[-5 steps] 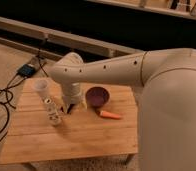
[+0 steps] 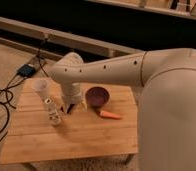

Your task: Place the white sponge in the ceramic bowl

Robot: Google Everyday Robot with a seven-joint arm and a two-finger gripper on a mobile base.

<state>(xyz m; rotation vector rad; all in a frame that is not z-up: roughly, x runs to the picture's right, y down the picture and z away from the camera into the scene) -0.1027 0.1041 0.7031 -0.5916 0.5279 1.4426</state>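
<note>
In the camera view, the arm reaches from the right across the wooden worktop, and the tool hangs well above its middle, just left of the dark maroon bowl, its fingers spread apart with nothing visibly pinched between them. The white sponge cannot be picked out anywhere on the boards, so I cannot tell where it lies. An orange carrot lies in front of the bowl, while a clear cup and a small white bottle stand left of the tool.
</note>
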